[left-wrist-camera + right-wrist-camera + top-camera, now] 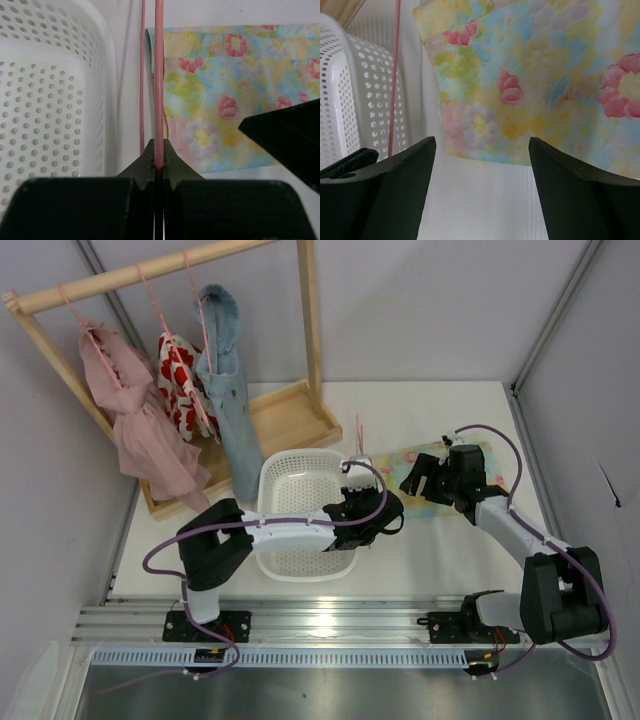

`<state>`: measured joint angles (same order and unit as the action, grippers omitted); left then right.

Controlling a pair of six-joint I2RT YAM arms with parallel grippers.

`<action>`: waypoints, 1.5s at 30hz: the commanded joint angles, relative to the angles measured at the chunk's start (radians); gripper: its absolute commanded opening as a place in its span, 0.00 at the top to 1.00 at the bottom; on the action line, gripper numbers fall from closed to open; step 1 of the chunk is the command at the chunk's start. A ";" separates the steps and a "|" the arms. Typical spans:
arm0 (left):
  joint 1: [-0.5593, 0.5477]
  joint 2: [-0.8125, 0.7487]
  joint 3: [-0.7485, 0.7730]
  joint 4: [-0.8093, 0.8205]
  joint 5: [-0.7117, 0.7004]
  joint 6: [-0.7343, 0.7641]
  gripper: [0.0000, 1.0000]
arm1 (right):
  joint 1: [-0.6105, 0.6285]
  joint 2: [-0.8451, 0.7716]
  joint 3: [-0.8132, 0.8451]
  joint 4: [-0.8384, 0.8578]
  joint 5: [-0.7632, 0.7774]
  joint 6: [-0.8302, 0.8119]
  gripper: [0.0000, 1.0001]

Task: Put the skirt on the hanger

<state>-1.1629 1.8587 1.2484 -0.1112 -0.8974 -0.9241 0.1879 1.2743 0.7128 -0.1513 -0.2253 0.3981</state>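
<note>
The left gripper (159, 150) is clamped tight on a wire of the pink hanger (159, 75), which runs away toward the far side between the white basket (50, 100) and the left edge of the skirt (225, 100). The skirt lies flat on the table (480, 200), just right of the basket and right under the right gripper (481, 150). That gripper's jaws stand wide apart w/ nothing between them, hovering over the skirt's near-left corner. The step in hand looks like the R arm's grab on the cloth. To do it well, it should drop straight onto that near edge and pinch close to the corner. It should then lift only enough to open a gap, so the wire can slide in w/o dragging the whole skirt. The L arm should hold the hanger level and steady meanwhile. Poorly seen: a second pink strand shows beside the held one, but the hook and the rest of the triangle are out of frame, so which part of the hanger is gripped can't be told. Top view hides part of the skirt behind the R gripper. Its right edge is cut off in the wrist views. It's possibly two layers at the corner, but that's unclear, as is whether the wire touches the cloth.
</note>
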 commanded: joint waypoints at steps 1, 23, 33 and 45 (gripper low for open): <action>0.011 -0.032 -0.039 0.105 0.024 0.010 1.00 | -0.034 -0.009 0.027 0.081 -0.031 -0.007 0.19; 0.072 0.063 -0.053 -0.004 0.031 -0.142 1.00 | 0.065 0.134 0.033 0.107 -0.023 -0.059 0.21; 0.086 0.083 -0.139 0.223 0.109 -0.013 1.00 | 0.116 0.264 0.165 0.090 0.035 -0.189 0.19; 0.088 0.065 -0.181 0.168 0.112 -0.074 1.00 | 0.180 0.369 0.220 0.091 0.101 -0.223 0.20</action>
<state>-1.0832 1.9228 1.0676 0.0990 -0.7879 -0.9634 0.3462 1.6283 0.9077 -0.0799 -0.1596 0.1978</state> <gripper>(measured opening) 0.040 0.806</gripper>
